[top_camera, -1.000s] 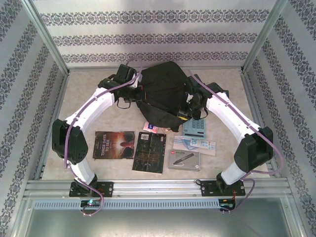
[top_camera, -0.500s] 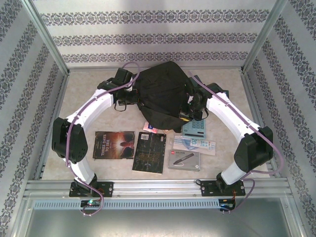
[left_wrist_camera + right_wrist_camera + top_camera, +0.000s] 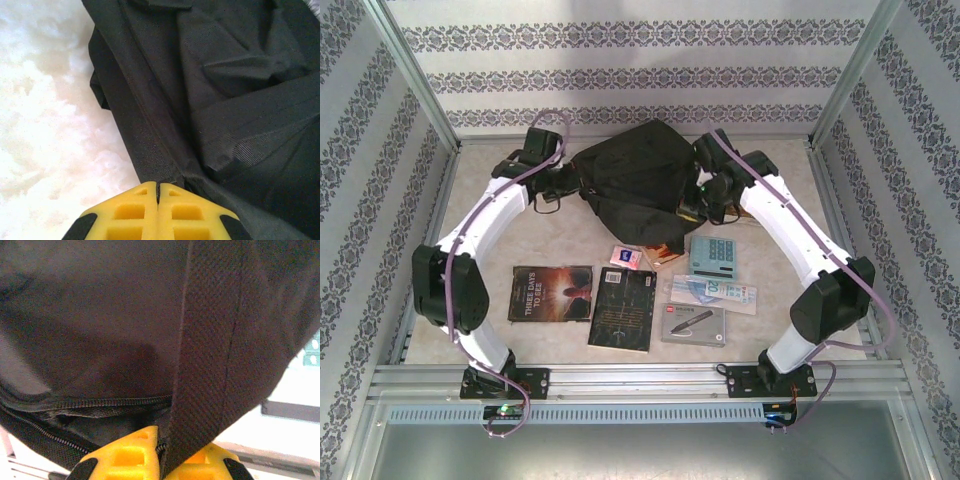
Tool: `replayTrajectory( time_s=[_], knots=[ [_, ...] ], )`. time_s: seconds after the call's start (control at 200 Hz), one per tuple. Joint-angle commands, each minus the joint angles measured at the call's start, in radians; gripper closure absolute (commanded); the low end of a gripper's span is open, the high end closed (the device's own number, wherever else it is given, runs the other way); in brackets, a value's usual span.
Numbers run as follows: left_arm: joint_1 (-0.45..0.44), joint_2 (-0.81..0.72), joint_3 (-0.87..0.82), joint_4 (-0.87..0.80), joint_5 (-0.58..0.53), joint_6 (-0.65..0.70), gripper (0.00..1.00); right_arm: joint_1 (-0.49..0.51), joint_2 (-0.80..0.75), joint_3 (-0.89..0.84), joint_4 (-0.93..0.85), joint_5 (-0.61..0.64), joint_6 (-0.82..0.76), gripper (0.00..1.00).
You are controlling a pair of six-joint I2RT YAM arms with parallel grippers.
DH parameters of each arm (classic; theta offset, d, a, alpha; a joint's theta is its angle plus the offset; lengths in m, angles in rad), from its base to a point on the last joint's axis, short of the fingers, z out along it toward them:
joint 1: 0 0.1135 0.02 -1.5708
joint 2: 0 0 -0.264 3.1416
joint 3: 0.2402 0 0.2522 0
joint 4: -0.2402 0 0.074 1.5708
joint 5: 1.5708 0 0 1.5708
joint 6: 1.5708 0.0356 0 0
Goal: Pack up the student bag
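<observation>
The left claw [image 3: 158,194] is closed tight. Its yellow fingers [image 3: 130,212] pinch a thin fold at the edge of the student bag [image 3: 210,100]. The right claw [image 3: 159,441] is closed too, and a wide black strap [image 3: 210,355] of the bag runs out from between its fingers.

In the top view the student bag [image 3: 635,180] stretches between the left claw [image 3: 563,187] and the right claw [image 3: 698,200]. It bunches up in the middle.

Here is what could go wrong. The left claw holds only a little bit of cloth. If the arms pull apart too hard, I think that cloth could slip out. Then the bag would flop down on that side. The strap is smooth and flat, so it could slide through the right claw as well.

On the near side of both claws, towards the arm bases, things wait on the table [image 3: 770,170]: a red-brown book [image 3: 551,293], a dark book [image 3: 623,308], a calculator [image 3: 713,257] and a pen box [image 3: 693,323]. A falling bag could land on them or push them away.

A zip [image 3: 100,402] runs just past the right claw's tips. I cannot tell if it is open enough. If the bag's mouth stays folded shut, nothing will go in.
</observation>
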Motion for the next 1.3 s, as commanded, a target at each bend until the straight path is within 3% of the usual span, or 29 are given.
replayTrajectory(
  time_s=[0.0, 0.23, 0.525, 0.57, 0.67, 0.854, 1.109, 1.219, 1.294],
  knots=[
    [0.028, -0.075, -0.017, 0.044, -0.036, -0.042, 1.00, 0.021, 0.054, 0.131, 0.000, 0.034, -0.005, 1.00],
    [0.144, -0.221, -0.165, 0.071, -0.041, -0.160, 1.00, 0.070, 0.221, 0.310, 0.030, -0.056, 0.009, 1.00],
    [0.165, -0.304, -0.252, 0.024, -0.117, -0.136, 1.00, 0.119, 0.442, 0.474, 0.035, -0.082, 0.024, 0.98],
    [0.173, -0.305, -0.263, 0.017, -0.129, -0.127, 1.00, 0.122, 0.471, 0.501, 0.018, -0.082, 0.022, 0.95],
    [0.188, -0.296, -0.272, -0.017, -0.156, -0.111, 1.00, 0.136, 0.504, 0.519, -0.010, -0.067, 0.013, 0.78],
    [0.204, -0.292, -0.299, -0.032, -0.174, -0.100, 1.00, 0.141, 0.441, 0.427, -0.015, 0.020, -0.002, 0.48],
    [0.204, -0.243, -0.317, 0.004, -0.113, -0.132, 1.00, 0.161, 0.296, 0.226, 0.075, -0.009, -0.171, 0.45],
    [0.205, -0.210, -0.278, -0.031, -0.113, -0.118, 0.84, 0.202, 0.241, 0.089, 0.132, 0.022, -0.290, 0.46],
    [0.207, -0.242, -0.277, -0.027, -0.121, -0.128, 0.64, 0.246, 0.184, -0.029, 0.221, 0.090, -0.368, 0.43]
  ],
)
